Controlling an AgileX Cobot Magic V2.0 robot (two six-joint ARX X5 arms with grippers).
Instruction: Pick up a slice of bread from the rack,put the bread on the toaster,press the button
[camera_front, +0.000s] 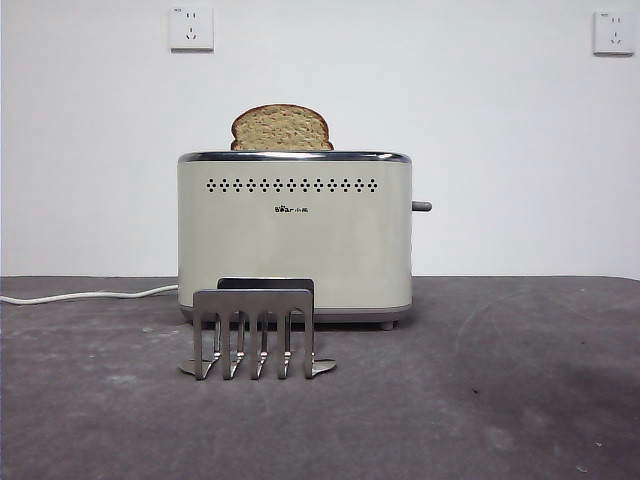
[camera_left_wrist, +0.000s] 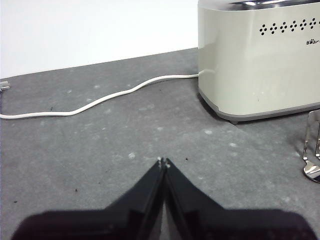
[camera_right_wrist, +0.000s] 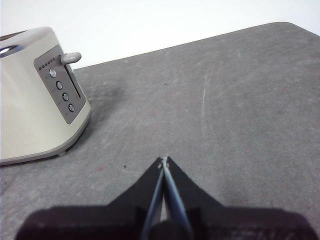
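Two steps look done: your slice of bread (camera_front: 281, 128) stands in the toaster (camera_front: 295, 235) behind the bare rack (camera_front: 254, 333). Only the button (camera_right_wrist: 70, 58) remains, apparently unpressed. Both jaws are closed and hold nothing.

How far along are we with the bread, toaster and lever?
Done: the slice of bread stands in the toaster slot, and the rack holds nothing. In hand: nothing; the left gripper and right gripper are shut, away from the toaster. Left: the button looks raised, so apparently unpressed.
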